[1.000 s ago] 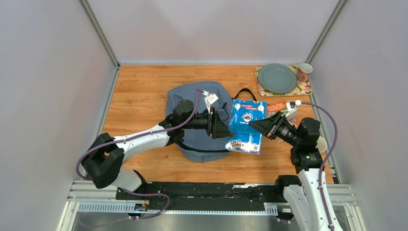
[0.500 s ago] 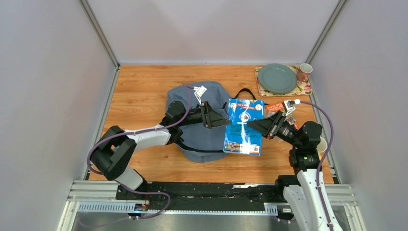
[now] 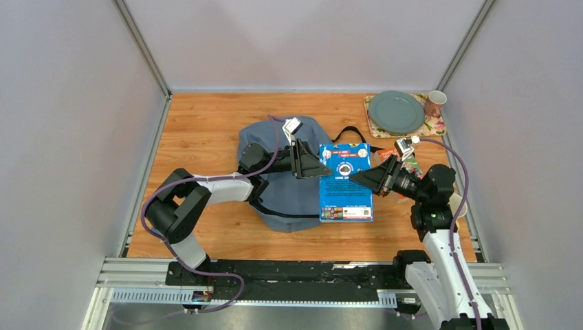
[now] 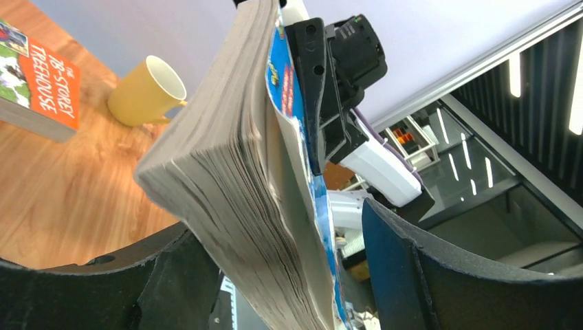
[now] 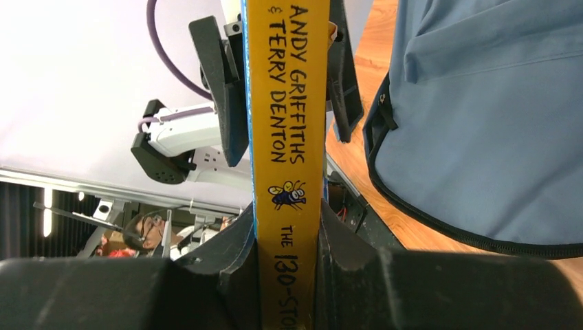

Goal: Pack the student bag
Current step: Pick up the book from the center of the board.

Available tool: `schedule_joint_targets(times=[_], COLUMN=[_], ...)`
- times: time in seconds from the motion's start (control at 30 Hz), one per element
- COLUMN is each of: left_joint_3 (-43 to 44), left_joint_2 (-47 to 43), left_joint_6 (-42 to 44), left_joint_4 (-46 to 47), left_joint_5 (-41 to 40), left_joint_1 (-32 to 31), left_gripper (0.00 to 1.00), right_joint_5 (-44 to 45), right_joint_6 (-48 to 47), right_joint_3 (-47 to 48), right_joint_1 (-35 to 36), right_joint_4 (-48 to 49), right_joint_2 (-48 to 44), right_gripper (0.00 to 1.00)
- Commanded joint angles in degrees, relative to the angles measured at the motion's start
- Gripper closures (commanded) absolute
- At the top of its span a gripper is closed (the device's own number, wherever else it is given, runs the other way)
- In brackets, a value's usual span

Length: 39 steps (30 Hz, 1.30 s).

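Two grippers, one item: both meet at the blue book (image 3: 346, 182), which appears to be held clear of the table (image 3: 199, 137), cover up.
Step in hand: judged to be a mid-air hand-over or re-grip of the book before it goes into the bag.
Right gripper (image 3: 359, 180): clamped on the yellow spine side. Its wrist view shows a finger pressed against each cover.
Left gripper (image 3: 322, 170): jaws spread wide, straddling the page edge opposite the spine. Its wrist view shows a gap between one finger and the blue cover, so no grip is made.
Student bag (image 3: 285, 199): lies on the middle of the table, partly under the left arm. In the top view its right edge sits just beside the book.
Bag opening: a dark zip runs along the near edge. Whether it is undone cannot be told.
Next move calls for: the left jaws closing squarely on the page block. The right gripper should release only once that hold is firm.
Caution: the pages fan loosely at the free edge, so a shallow bite may pinch only some leaves.
Other items: an orange book (image 4: 41, 86) and a yellow mug (image 4: 144, 93) rest on the table at the right, and a green plate (image 3: 395, 112) sits at the far right corner.
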Motion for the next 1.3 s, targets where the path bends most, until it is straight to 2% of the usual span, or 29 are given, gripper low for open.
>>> schedule_joint_targets(times=[0.0, 0.07, 0.1, 0.13, 0.2, 0.23, 0.27, 0.33, 0.37, 0.4, 0.43, 0.47, 0.5, 0.53, 0.57, 0.63, 0.73, 0.83, 0.93, 1.07, 1.27], left_joint_3=[2.7, 2.5, 2.5, 2.6, 2.2, 2.0, 1.6, 0.2, -0.4, -1.1, -2.6, -3.5, -4.3, -5.2, -5.3, -4.8, -4.8, -7.1, -10.4, -14.3, -16.2], left_joint_2=[1.7, 2.2, 2.3, 2.4, 2.1, 1.9, 1.3, 0.3, -1.5, -2.5, -3.9, -7.4, -9.3, -11.5, -16.0, -20.6, -29.6, -34.4, -37.4, -38.7, -36.5], left_joint_6=[-4.2, -4.6, -4.8, -4.7, -3.8, -3.3, -1.8, 0.4, 3.2, 4.9, 7.1, 12.0, 15.0, 18.0, 24.4, 30.1, 35.6, 34.6, 29.5, 20.5, 12.4], left_joint_4=[12.6, 13.4, 13.5, 13.4, 12.5, 10.9, 9.9, 6.3, 4.4, 2.1, -3.7, -7.5, -11.4, -20.0, -25.4, -38.8, -49.1, -50.5, -47.9, -42.1, -32.5], left_joint_5=[3.7, 3.9, 4.0, 4.7, 4.7, 4.9, 4.7, 4.0, 3.5, 2.6, 0.0, -1.8, -3.8, -8.3, -11.2, -19.8, -31.4, -39.2, -43.0, -44.6, -41.4], left_joint_1=[-0.3, -0.4, -0.3, -0.4, -0.4, -0.3, -0.3, -0.3, -0.3, -0.2, 0.0, 0.1, 0.3, 0.4, 0.4, 0.3, 0.3, 0.3, 0.3, 0.3, 0.3], left_gripper=[0.21, 0.26, 0.34, 0.52, 0.75, 1.0, 1.0, 1.0, 1.0, 1.0, 1.0, 1.0, 1.0, 1.0, 1.0, 1.0, 1.0, 1.0, 1.0, 1.0, 1.0], right_joint_5=[-3.9, -4.6, -5.1, -5.8, -6.0, -5.9, -6.1, -5.3, -1.3, 2.1, 5.8, 13.6, 17.7, 21.0, 25.6, 29.3, 30.7, 25.8, 23.8, 24.7, 28.0], right_joint_6=[-4.0, -7.0, -8.8, -10.6, -17.6, -19.3, -20.5, -23.1, -25.1, -27.2, -31.5, -33.2, -34.5, -35.1, -34.8, -33.0, -29.6, -22.2, -15.3, -10.2, -6.9], right_joint_3=[5.7, 6.6, 8.0, 8.7, 11.2, 11.7, 12.2, 13.4, 14.4, 15.8, 18.4, 19.5, 20.3, 20.7, 19.9, 18.7, 13.2, 5.5, 0.1, -2.7, -3.0], right_joint_1=[1.4, 1.7, 1.8, 2.0, 2.0, 2.0, 2.0, 2.0, 1.9, 1.9, 2.1, 1.9, 1.9, 1.9, 1.9, 2.0, 2.1, 2.3, 3.2, 5.0, 11.0], right_joint_4=[0.5, -2.4, -4.0, -5.6, -14.7, -17.0, -19.2, -21.1, -27.2, -31.5, -35.2, -42.0, -44.7, -46.5, -47.8, -48.7, -46.9, -36.9, -30.7, -27.0, -22.7], right_joint_2=[2.1, 3.0, 4.0, 4.8, 7.0, 7.6, 8.6, 9.5, 9.9, 10.2, 10.3, 10.0, 9.6, 8.8, 6.8, 4.4, -1.1, -6.7, -11.8, -16.5, -13.9], right_gripper=[1.0, 1.0, 1.0, 1.0, 1.0, 1.0, 1.0, 0.89, 0.81, 0.57, 0.5, 0.47, 0.43, 0.41, 0.38, 0.38, 0.37, 0.28, 0.26, 0.25, 0.24])
